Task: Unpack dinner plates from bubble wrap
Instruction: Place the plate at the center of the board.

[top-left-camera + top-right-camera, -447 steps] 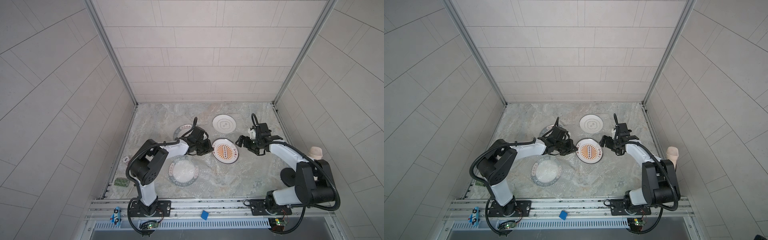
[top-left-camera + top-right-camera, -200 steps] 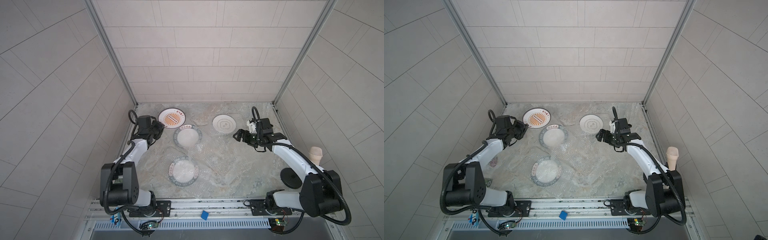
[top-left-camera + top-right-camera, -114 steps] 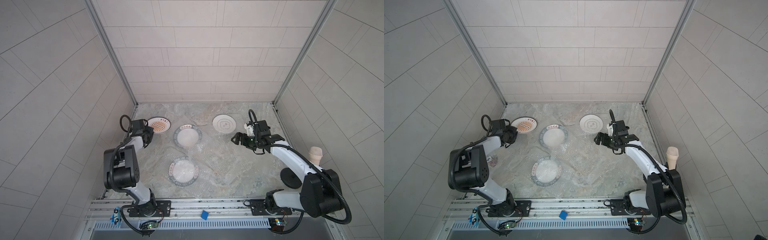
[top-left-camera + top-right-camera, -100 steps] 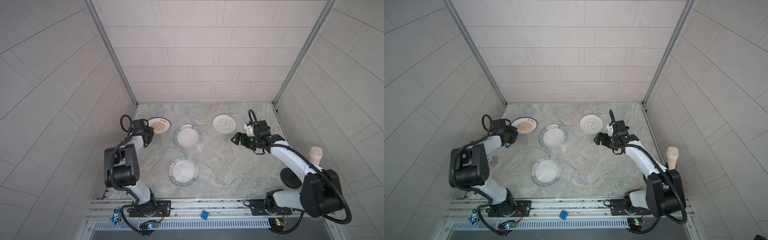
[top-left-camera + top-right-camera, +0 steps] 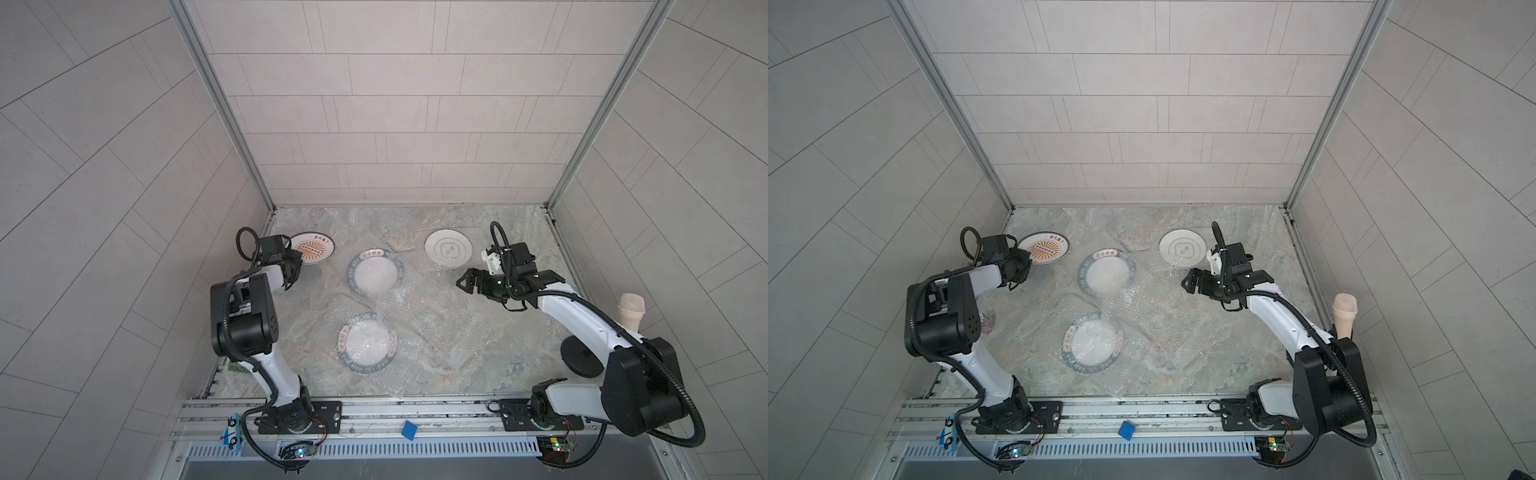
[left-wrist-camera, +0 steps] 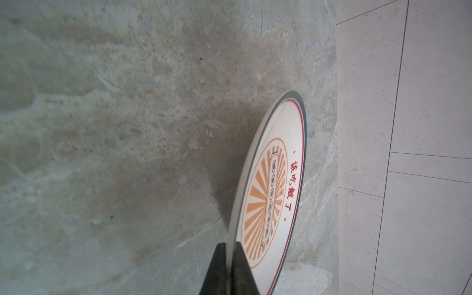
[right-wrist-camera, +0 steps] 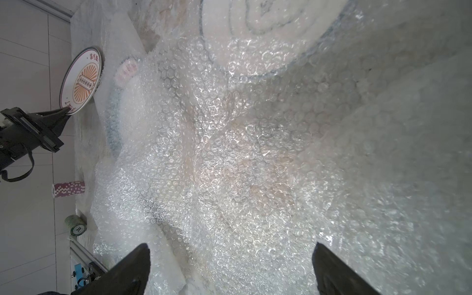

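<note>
Sunburst plate (image 5: 312, 247) sits in the table's (image 5: 513, 232) far left corner, bare of wrap. The left gripper (image 6: 231, 246) is clamped thin on its near rim. The plate is tipped, not lying flat.

Two green-rimmed plates (image 5: 375, 273) (image 5: 365, 343) lie mid-table among loose bubble wrap (image 7: 229, 153). The grey-ringed plate (image 5: 448, 248) is far right, with wrap at its near edge.

The right gripper (image 5: 467, 284) hovers over the wrap, jaws spread wide, holding nothing.

Plates look stiff, glazed, slick and breakable, so grip the rim and lift low. Wrap looks light and limp, so pinch a free corner and peel.
</note>
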Robot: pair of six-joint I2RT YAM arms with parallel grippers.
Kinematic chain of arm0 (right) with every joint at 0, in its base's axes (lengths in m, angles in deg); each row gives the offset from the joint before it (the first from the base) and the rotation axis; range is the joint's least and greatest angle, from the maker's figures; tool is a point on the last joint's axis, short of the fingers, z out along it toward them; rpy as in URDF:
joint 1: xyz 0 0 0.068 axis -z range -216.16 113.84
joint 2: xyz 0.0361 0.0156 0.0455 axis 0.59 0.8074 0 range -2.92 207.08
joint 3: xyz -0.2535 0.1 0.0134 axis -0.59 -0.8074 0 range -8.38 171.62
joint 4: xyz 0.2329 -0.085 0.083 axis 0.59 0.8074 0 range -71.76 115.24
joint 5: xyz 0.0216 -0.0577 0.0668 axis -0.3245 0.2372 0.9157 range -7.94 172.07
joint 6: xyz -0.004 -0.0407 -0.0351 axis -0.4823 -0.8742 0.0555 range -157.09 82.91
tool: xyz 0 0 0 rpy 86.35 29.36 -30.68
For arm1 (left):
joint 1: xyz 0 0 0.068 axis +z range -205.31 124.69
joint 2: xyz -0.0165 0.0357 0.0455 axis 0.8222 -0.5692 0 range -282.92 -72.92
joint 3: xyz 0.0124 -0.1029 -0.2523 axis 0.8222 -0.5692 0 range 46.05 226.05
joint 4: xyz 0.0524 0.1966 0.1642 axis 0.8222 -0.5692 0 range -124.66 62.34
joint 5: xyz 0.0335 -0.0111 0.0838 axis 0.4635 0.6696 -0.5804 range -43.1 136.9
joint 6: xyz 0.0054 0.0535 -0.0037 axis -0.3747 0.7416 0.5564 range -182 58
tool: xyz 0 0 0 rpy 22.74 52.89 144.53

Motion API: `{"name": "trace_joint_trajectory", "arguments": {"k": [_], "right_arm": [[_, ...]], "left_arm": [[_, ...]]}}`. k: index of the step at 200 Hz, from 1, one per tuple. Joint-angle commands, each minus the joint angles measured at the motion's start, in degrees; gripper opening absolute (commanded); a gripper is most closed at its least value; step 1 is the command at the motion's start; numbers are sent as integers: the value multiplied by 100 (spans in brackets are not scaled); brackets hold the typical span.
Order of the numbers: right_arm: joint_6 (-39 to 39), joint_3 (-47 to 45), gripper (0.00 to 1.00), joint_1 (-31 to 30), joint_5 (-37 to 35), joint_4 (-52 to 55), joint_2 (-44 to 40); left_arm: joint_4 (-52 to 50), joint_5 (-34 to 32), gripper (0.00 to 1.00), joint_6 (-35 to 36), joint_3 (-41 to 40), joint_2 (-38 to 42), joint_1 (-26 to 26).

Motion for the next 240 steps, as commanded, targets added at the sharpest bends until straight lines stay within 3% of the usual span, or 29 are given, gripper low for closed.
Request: {"name": "trace_joint_trajectory", "arguments": {"k": [1, 60, 155, 175, 197, 218, 240], "right_arm": [[37, 24, 100, -125, 98, -90, 44], [200, 67, 100, -225, 175, -303, 340], [126, 13, 100, -234, 2, -184, 307], [133, 36, 100, -234, -55, -138, 316], [132, 51, 100, -234, -69, -139, 316], [80, 123, 100, -305, -238, -20, 299], [-72, 398, 100, -572, -455, 250, 331]], "left_arm": [[176, 79, 3, 90, 155, -56, 147], [203, 184, 28, 111, 81, -142, 226], [123, 190, 45, -1, 71, -131, 373], [245, 329, 52, -28, 9, -83, 415], [153, 308, 61, 64, -110, 166, 426], [107, 368, 63, 48, -342, 566, 454], [-199, 702, 69, 275, -461, 1177, 380]]}}
